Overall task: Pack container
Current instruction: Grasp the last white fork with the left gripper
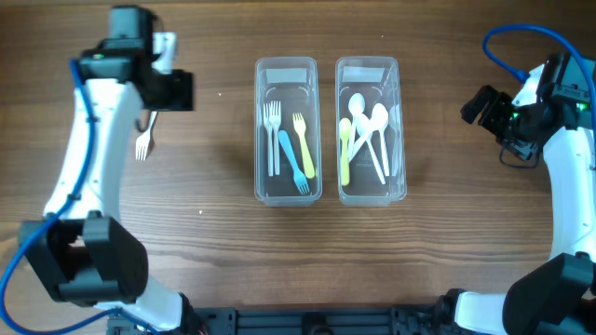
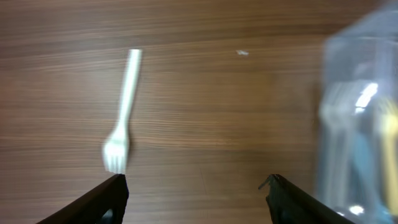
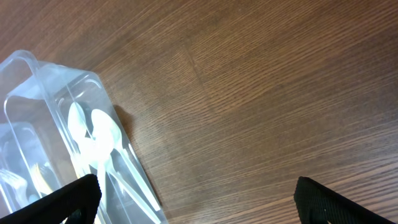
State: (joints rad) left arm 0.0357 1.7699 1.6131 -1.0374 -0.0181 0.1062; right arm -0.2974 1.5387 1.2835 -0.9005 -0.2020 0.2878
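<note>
At the far left, the left hand (image 2: 196, 186) is held spread above the tabletop (image 1: 214, 233), with nothing between its fingers; a loose white fork (image 1: 143, 140) is seen lying flat on the wood near it, outside both containers; the left container (image 1: 287, 70) is filled with white forks (image 1: 272, 135), a blue fork (image 1: 292, 160) and a yellow fork (image 1: 304, 144); the right container (image 1: 368, 67), set just beside it, is loaded with white spoons (image 1: 377, 121) and a yellow-green spoon (image 1: 345, 149); at the far right, the right hand (image 3: 196, 193) is held spread and empty, apart from the containers.
</note>
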